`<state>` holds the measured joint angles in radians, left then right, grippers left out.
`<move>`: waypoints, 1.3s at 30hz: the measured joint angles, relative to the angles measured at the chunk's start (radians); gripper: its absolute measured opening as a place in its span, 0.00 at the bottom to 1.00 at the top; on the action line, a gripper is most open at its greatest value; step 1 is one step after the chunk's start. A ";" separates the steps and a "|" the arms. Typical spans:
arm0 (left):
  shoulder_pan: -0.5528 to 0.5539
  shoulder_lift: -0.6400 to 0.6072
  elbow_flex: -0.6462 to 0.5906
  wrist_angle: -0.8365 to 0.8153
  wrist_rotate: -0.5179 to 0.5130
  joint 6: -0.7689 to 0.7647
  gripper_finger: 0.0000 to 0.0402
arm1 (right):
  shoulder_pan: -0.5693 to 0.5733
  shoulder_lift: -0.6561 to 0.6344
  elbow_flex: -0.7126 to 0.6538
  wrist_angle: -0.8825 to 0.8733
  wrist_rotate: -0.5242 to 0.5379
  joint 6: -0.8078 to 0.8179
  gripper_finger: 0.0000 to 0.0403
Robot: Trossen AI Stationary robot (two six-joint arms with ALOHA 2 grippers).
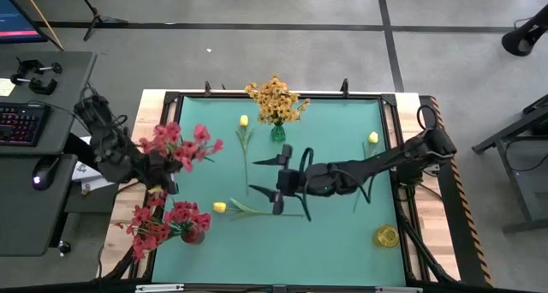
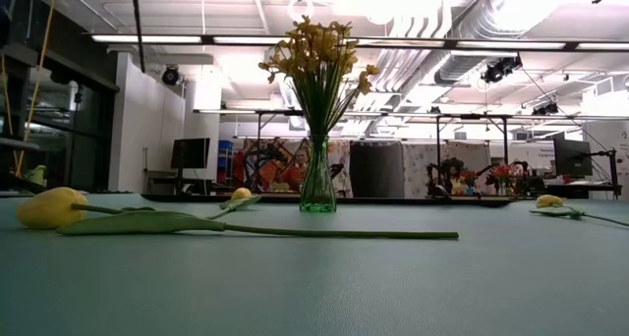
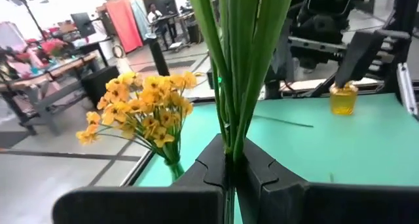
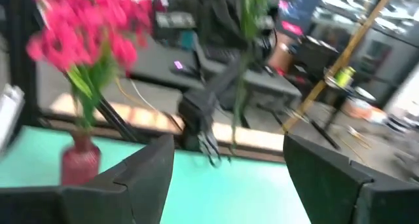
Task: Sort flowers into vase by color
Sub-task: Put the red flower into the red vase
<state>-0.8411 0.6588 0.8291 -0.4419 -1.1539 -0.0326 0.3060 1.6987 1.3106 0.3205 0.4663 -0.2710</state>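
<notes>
Nearest on the smooth teal mat [image 1: 342, 233], a single yellow tulip-like bud on a long green stem [image 2: 49, 207] lies flat, with two more such buds lying farther back at either side. Over the mat's left edge the left gripper [image 3: 230, 168] is clamped tight on a bunch of thin green stems topped by red-pink blooms [image 1: 178, 142], held high up behind a dark red vase already filled with red-pink blooms [image 1: 193, 234]. At mid-table the right gripper [image 1: 276, 180] hovers with its jaws spread wide and nothing between them. Behind it, at the far edge, a clear green glass vase [image 2: 317, 187] stands upright holding an orange-yellow spray of small blossoms [image 2: 316, 47]. A small yellow glass vase [image 1: 385, 236] stands near the right corner. Beyond lie grey floor, desks, monitors and bright ceiling lights.
</notes>
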 joint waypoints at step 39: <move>-0.443 -0.216 -0.031 -0.151 0.487 -0.303 0.00 | 0.104 0.057 0.000 -0.515 0.316 0.421 0.66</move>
<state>-1.2839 0.4431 0.7983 -0.5930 -0.6667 -0.3359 0.4099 1.7561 1.3106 -0.1940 0.7825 0.1497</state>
